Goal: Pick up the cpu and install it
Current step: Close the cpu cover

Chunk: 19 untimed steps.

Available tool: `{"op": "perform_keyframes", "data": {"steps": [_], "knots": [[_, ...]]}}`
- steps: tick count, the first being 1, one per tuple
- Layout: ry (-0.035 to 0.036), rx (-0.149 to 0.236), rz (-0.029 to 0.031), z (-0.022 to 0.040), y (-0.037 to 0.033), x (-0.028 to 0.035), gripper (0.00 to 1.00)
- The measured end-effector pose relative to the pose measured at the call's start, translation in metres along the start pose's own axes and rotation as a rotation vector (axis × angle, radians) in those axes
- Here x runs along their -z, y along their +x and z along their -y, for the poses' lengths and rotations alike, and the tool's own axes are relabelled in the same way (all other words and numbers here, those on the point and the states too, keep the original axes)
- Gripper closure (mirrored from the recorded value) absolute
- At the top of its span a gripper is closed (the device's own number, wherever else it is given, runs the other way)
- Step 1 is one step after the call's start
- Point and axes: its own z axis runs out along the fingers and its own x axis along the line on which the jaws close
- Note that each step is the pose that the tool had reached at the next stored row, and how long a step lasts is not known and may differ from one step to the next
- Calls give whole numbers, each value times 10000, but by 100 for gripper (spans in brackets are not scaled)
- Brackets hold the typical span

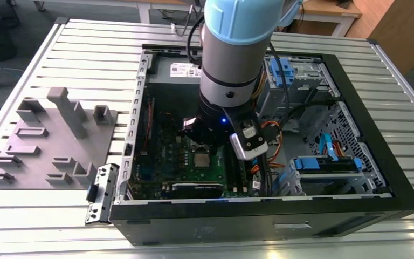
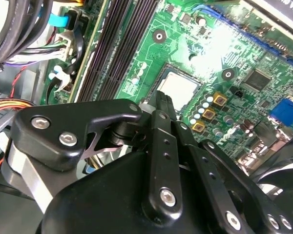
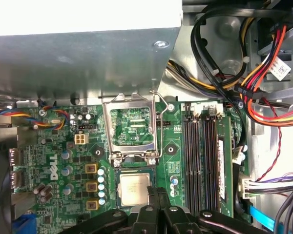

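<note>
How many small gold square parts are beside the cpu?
3 gold parts in one row beside the cpu: one nearest the raised socket frame, one middle, one nearest the gripper, which may hide more.

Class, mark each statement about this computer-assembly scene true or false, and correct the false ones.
1. The cpu lies in the socket on the motherboard. True.
2. The socket's metal frame is shut over the cpu. False: the frame stands flipped open beside it.
3. The arm reaches into the open case. True.
4. The grey tray sits inside the case. False: it lies on the table outside the case, toward the exterior view's left.
5. The gripper hangs over the tray. False: it is inside the case, close by the cpu.
</note>
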Motion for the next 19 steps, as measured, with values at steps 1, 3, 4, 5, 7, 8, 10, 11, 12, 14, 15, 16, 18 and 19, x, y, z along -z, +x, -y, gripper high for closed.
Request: {"op": "perform_keyframes", "data": {"steps": [1,3,4,5,7,8,10,11,12,14,15,16,18,19], "knots": [[1,1,-1,-6,-6,-3,89],[-1,0,0,-16,-21,-11,89],[-2,8,0,-19,-30,-15,89],[0,31,-1,-22,-38,-17,89],[0,110,-3,-24,-52,-20,89],[2,178,-6,-24,-57,-21,89],[1,373,-11,-25,-64,-25,89],[-2,605,-17,-25,-69,-29,89],[-3,736,-20,-25,-70,-32,89],[-3,1008,-27,-25,-74,-37,89],[-4,1142,-31,-25,-75,-39,89],[-2,1262,-35,-25,-77,-40,89],[-3,1305,-36,-25,-77,-40,89],[-4,1306,-36,-25,-77,-41,89]]}}
